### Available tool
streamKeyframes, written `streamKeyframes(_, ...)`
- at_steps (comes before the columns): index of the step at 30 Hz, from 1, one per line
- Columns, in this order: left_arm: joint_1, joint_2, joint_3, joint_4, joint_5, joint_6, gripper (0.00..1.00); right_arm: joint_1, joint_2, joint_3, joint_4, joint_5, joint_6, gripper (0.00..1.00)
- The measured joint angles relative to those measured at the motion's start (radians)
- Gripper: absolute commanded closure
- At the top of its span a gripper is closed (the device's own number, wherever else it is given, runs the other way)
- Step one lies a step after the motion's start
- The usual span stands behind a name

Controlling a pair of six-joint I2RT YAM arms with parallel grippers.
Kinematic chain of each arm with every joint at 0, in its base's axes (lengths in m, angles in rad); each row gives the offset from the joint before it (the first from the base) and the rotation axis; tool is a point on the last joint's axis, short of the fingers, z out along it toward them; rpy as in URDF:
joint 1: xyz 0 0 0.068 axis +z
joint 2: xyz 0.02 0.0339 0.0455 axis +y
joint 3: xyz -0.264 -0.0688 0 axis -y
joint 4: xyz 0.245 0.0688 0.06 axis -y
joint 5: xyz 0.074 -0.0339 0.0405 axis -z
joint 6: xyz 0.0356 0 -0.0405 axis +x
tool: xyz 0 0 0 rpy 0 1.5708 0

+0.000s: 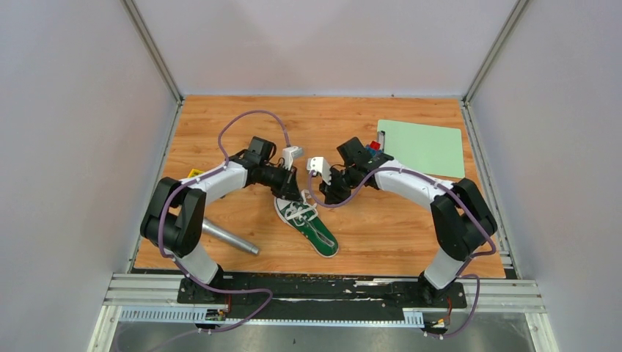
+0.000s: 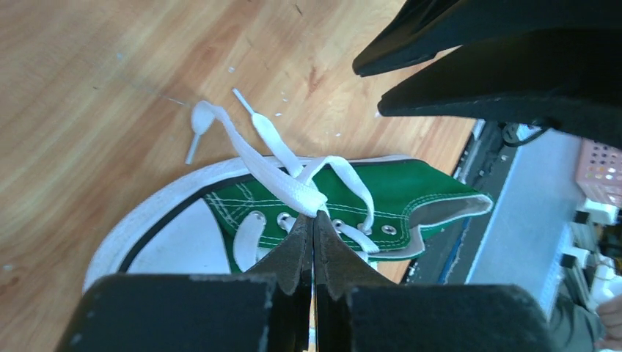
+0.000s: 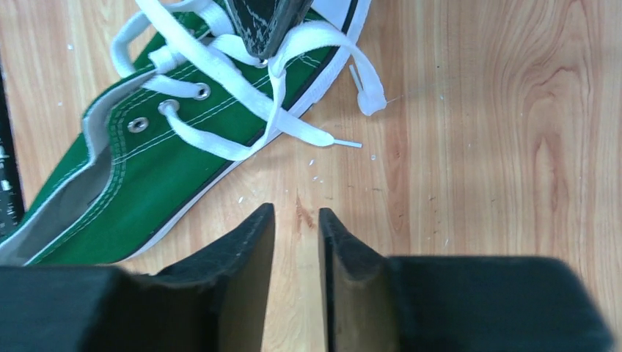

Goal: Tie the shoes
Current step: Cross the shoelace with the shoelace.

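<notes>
Grey walls close in a wood-grain counter (image 1: 381, 235), with the arm bases at six o'clock in the overhead view. Starting at the left, a metal cylinder (image 1: 231, 238) lies at about nine o'clock from the shoe (image 1: 320, 236), well apart from it. Your left tool (image 2: 314, 218) is pressed fully closed over the eyelets, and it appears to have one strand of the laces (image 2: 271, 172) pinched at its very tips. The shoe lies flat near the counter's middle, toe toward eleven o'clock and heel toward five. Its laces are crossed loosely over the tongue with no bow yet, and both free ends trail onto the bare wood beside the toe. Your right tool (image 3: 296, 216) hovers over the counter just beside the shoe with its fingers narrowly apart and nothing between them. A pale green sheet (image 1: 425, 147) rests at two o'clock. Expect the shoe to be light and likely to skid when you pull. The flat laces are soft, limp and thin, so they may slip from a shallow pinch. Take hold of a free strand a little back from its stiff plastic tip.
</notes>
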Motion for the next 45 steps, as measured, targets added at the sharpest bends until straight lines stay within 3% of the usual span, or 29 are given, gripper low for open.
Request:
streamKeyframes(11,-0.003,-0.085,0.040,-0.111,-0.196,0.066,1.00,0.019,0.152,-0.001,0.136,0.031,-0.122,0.60)
streamKeyframes(19,-0.003,-0.092,0.035,-0.126,-0.219,0.066,1.00,0.081,0.187,0.000,0.177,0.018,-0.204,0.61)
streamKeyframes(20,-0.003,-0.092,0.035,-0.126,-0.220,0.066,1.00,0.087,0.191,0.001,0.180,0.021,-0.217,0.62)
streamKeyframes(24,-0.003,-0.092,0.029,-0.124,-0.222,0.066,1.00,0.096,0.200,0.003,0.182,0.019,-0.243,0.92)
streamKeyframes(26,-0.003,-0.092,0.021,-0.124,-0.223,0.066,1.00,0.104,0.217,0.008,0.186,0.017,-0.251,1.00)
streamKeyframes(32,-0.003,-0.092,0.006,-0.123,-0.220,0.065,1.00,0.095,0.205,-0.008,0.207,0.034,-0.240,1.00)
streamKeyframes(42,-0.003,-0.074,0.006,-0.064,-0.136,0.056,1.00,-0.003,-0.062,-0.070,0.116,0.044,-0.153,1.00)
streamKeyframes(45,-0.003,-0.052,0.011,-0.063,-0.107,0.055,1.00,-0.001,-0.077,-0.055,0.083,0.013,-0.109,0.80)
